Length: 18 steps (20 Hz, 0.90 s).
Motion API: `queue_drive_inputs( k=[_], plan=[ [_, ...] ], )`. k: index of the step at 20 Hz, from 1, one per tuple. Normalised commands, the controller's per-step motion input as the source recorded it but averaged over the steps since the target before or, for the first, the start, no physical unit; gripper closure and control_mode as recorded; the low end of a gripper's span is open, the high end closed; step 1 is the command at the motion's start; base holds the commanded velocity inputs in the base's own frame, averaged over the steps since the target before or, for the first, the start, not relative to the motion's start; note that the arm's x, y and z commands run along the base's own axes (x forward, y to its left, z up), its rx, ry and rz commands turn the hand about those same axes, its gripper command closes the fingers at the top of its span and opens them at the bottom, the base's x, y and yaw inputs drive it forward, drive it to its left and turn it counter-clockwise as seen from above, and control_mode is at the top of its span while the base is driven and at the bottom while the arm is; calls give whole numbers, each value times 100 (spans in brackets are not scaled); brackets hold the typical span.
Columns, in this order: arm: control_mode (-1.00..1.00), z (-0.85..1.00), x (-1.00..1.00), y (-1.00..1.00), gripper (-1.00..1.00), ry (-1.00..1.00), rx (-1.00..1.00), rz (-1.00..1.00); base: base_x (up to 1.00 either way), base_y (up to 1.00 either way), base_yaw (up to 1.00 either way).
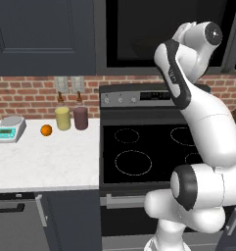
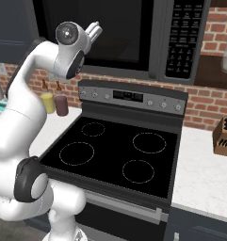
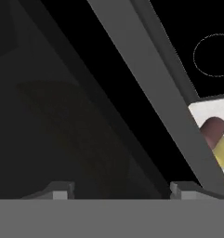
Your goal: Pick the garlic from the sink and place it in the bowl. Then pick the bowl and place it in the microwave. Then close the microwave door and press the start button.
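The microwave (image 2: 133, 33) filled the upper middle of the right base frame, its dark door (image 2: 105, 30) against the front and its keypad at the upper right, with the black stove (image 1: 139, 147) below it across the centre of both base frames. The white arm rose to the upper right of the left base frame, its hand up against the microwave door — in the hand frame the fingers (image 3: 118, 190) stood wide apart at the bottom edge, nothing between them. On the white bench (image 1: 46, 162) at left sat a scale (image 1: 10, 128), a yellow jar (image 1: 62, 118), a maroon jar (image 1: 81, 118) and a small orange fruit (image 1: 46, 130).
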Motion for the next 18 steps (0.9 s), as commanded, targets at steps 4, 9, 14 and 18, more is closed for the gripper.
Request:
queue_drive_inputs(
  k=[4, 9, 14, 18],
  plan=[
    [-100, -28, 26, 0, -100, 3, 13, 3, 0, 0, 0],
    [-100, -24, -49, -29, -100, -2, 14, 2, 0, 0, 0],
    [-100, -4, -100, -76, -100, -9, 17, 0, 0, 0, 0],
    [-100, 0, -100, -94, -100, -5, 17, 2, 0, 0, 0]
  ],
)
